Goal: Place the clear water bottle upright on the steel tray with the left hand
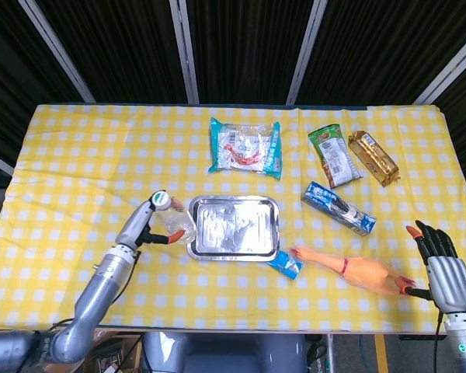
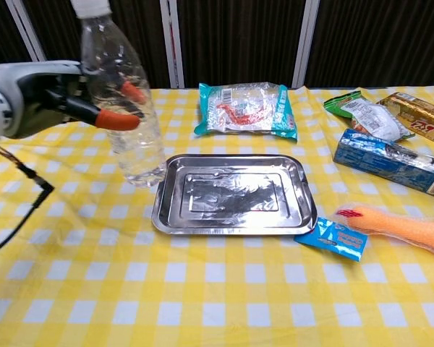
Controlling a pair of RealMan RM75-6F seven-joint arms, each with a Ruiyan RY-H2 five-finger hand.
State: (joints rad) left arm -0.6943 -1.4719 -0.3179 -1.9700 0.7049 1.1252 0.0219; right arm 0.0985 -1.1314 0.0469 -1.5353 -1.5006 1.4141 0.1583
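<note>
Clear water bottle [image 2: 123, 101] stands upright in the robot's left hand [image 2: 54, 94], just off the left edge of the steel tray [image 2: 233, 220], its base low over the yellow checked cloth [image 2: 202, 303] and not yet on the metal. The orange-tipped fingers [image 2: 116, 119] wrap the bottle's middle, with the white cap [image 2: 90, 6] poking out above the grasp. From the head view the bottle [image 1: 173, 220] sits close beside the tray's left rim [image 1: 193, 233]; whether it rests on the cloth or hangs just above it cannot be told.

Looks a light thing to carry: thin see-through plastic, and how much water is in it is hard to say. Walls like that would likely dent under a hard squeeze and slide against smooth fingertips, so a firm hold around the middle, as now, seems the sensible place, keeping the weight below the fingers. A tall, narrow bottle could tip easily on a glossy tray, so it would want setting down flat on its base.

Far across the table the right hand [image 1: 444, 272] hovers idle by the edge, fingers spread and holding nothing, near the rubber chicken [image 1: 349, 268]. Snack packets [image 1: 246, 148] and a blue box [image 1: 338, 207] lie beyond the tray.
</note>
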